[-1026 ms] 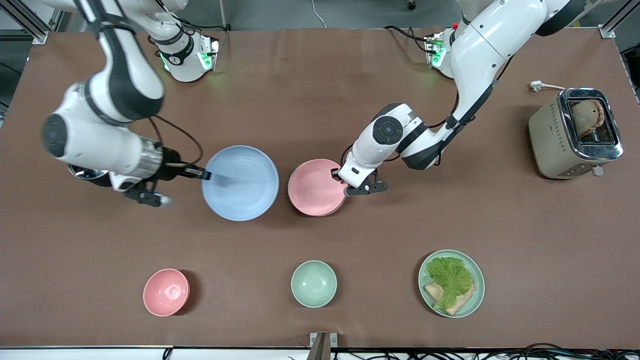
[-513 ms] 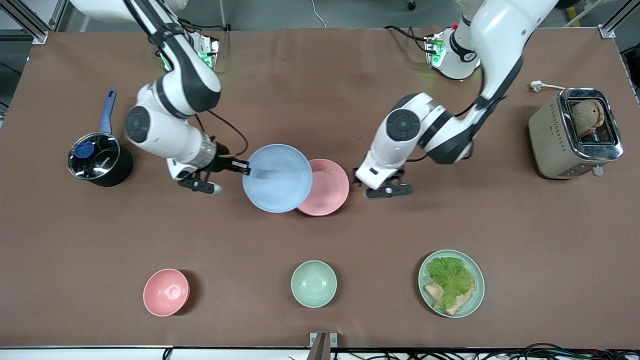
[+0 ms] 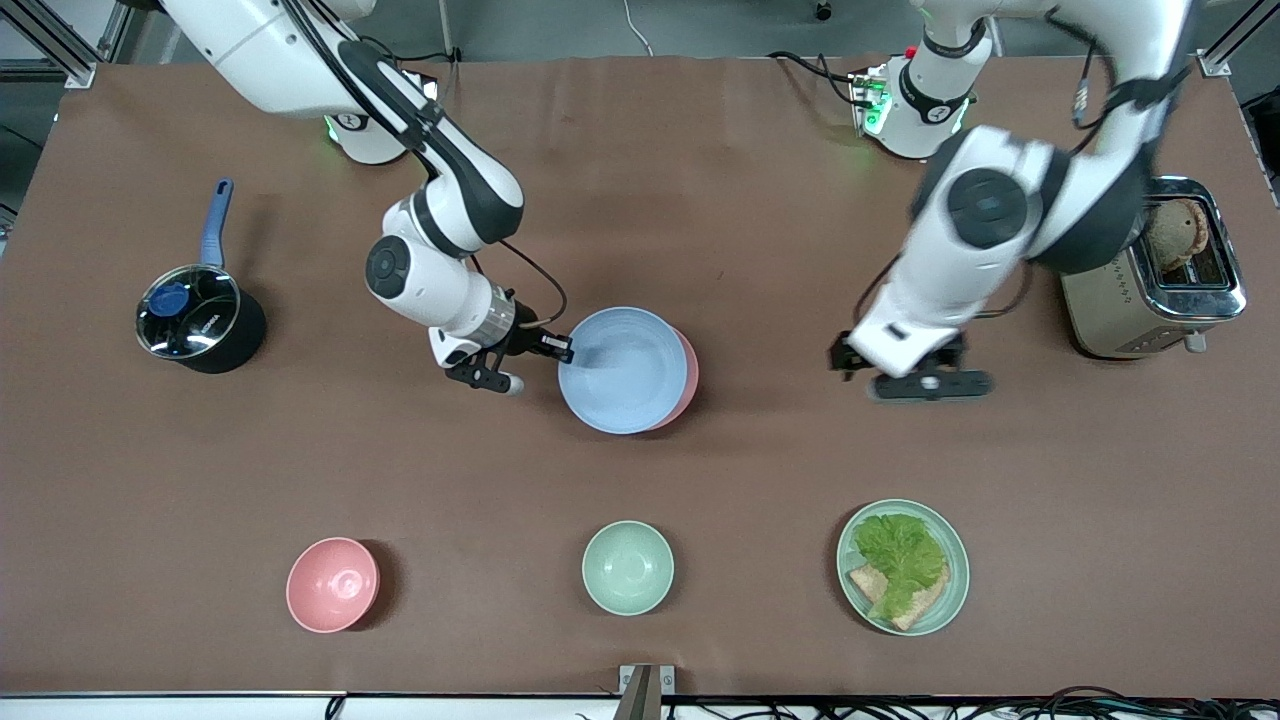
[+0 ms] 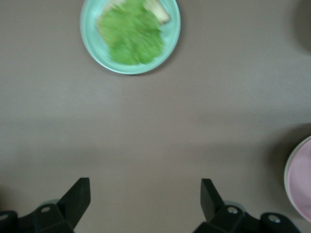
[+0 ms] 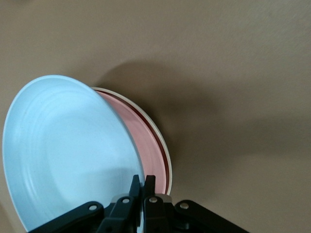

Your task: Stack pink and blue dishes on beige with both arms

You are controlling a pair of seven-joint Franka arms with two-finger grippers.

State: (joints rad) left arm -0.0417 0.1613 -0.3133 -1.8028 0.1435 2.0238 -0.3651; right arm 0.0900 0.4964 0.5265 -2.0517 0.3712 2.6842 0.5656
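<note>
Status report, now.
Right gripper shut on blue plate, over pink plate on beige plate. Left gripper open, over bare table. Nothing in the way.

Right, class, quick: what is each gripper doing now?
Left gripper: open, empty, over bare table.
Right gripper: shut on the blue plate, held over the pink plate.

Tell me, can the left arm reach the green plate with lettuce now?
Probably yes. The left gripper hangs open over bare table, and the green plate lies nearer the front camera, with nothing between. The right gripper holds the blue plate over the pink plate, out of the way.
</note>
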